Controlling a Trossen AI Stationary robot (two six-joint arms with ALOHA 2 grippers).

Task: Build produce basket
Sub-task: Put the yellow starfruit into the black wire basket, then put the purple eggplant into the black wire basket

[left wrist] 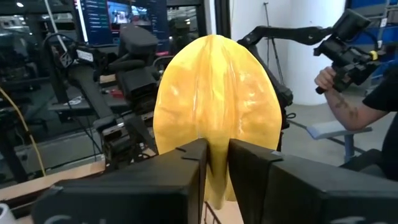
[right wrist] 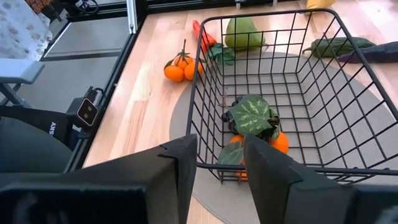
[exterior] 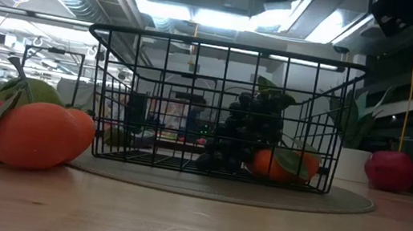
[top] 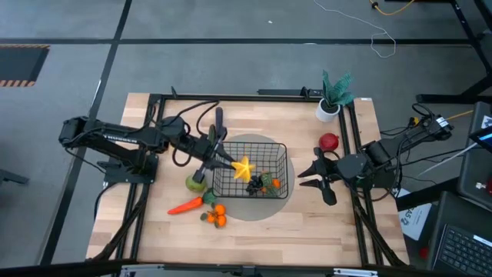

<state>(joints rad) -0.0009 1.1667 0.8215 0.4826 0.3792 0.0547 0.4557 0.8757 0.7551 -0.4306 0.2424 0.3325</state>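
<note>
Yellow star fruit (top: 243, 167) pinched in left hand (top: 227, 163) above basket (top: 281, 148) rim, right hand (top: 314, 175) spread beside.

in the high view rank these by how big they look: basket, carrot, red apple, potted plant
Largest to smallest, as seen from above:
1. basket, far the biggest
2. potted plant
3. carrot, long but thin, close to the plant in area, so that pair is unsure
4. red apple, smallest
</note>
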